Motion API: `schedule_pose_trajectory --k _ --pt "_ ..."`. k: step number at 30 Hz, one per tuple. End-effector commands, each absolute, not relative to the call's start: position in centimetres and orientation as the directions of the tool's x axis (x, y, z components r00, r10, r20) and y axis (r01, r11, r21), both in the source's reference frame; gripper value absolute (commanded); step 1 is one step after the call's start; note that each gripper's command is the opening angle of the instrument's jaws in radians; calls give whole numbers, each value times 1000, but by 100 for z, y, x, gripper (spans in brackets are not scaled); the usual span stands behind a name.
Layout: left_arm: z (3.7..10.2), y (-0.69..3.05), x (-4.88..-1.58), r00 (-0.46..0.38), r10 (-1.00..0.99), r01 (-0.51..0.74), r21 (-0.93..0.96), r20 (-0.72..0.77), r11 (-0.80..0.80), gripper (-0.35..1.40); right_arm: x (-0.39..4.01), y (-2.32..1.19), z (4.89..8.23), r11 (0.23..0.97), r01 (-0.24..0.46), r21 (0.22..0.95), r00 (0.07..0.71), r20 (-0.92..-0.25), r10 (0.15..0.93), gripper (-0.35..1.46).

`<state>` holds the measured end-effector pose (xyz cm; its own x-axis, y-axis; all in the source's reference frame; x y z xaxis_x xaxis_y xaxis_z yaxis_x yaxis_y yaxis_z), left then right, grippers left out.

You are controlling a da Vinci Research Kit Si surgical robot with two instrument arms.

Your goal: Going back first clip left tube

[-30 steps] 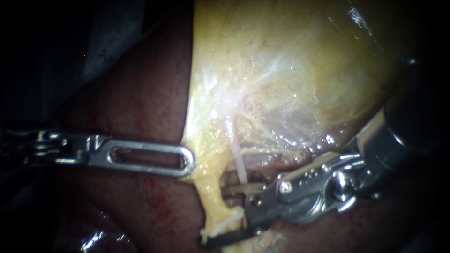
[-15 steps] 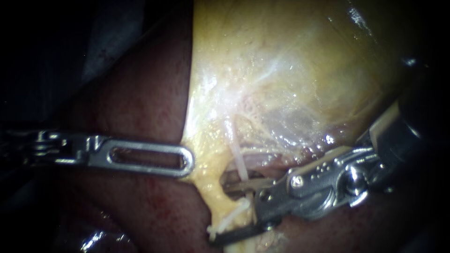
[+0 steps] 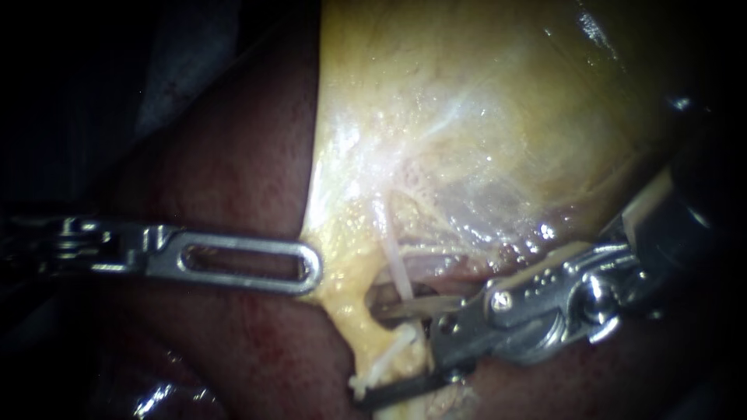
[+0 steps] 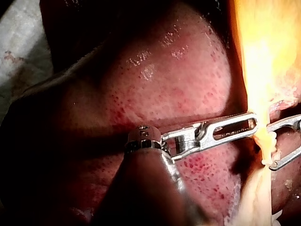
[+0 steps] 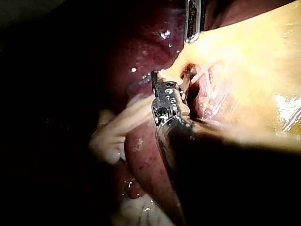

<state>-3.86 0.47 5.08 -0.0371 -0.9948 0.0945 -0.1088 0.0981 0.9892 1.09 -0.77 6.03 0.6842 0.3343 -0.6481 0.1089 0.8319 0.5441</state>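
My left instrument (image 3: 310,268) comes in from the left, its slotted jaws shut on the yellow edge of the gallbladder (image 3: 467,117); the left wrist view shows the same hold (image 4: 253,126). Below that edge hangs a yellowish tube (image 3: 354,311), the left one, with a thin white clip (image 3: 383,362) across its lower end. My right instrument (image 3: 366,358) enters from the right with its jaws open, one above and one below the clip, still straddling the tube. A thinner pale tube (image 3: 397,272) runs just to the right. In the right wrist view my right instrument (image 5: 160,80) points at the same spot.
Dark red liver (image 3: 233,155) lies to the left of and beneath the gallbladder and under both instruments. In the right wrist view a pale strip of tissue (image 5: 117,129) lies beside the right instrument's shaft. The view's left and right edges are dark.
My right instrument has drawn back slightly to the right and up, its jaws still straddling the left tube. The white clip stays on the tube. My left instrument has held still.
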Motion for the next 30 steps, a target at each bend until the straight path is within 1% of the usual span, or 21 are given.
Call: schedule_pose_trajectory --k 1,17,30 --pt "507 47 -386 -37 -995 -109 989 95 98 -35 108 -76 603 832 109 545 684 -648 334 60" --pt "507 47 -385 -37 -995 -109 989 95 98 -35 111 -78 603 832 109 544 684 -648 334 60" --pt "505 46 -388 -38 -995 -108 989 95 98 -35 139 -88 620 833 108 542 680 -652 336 60"
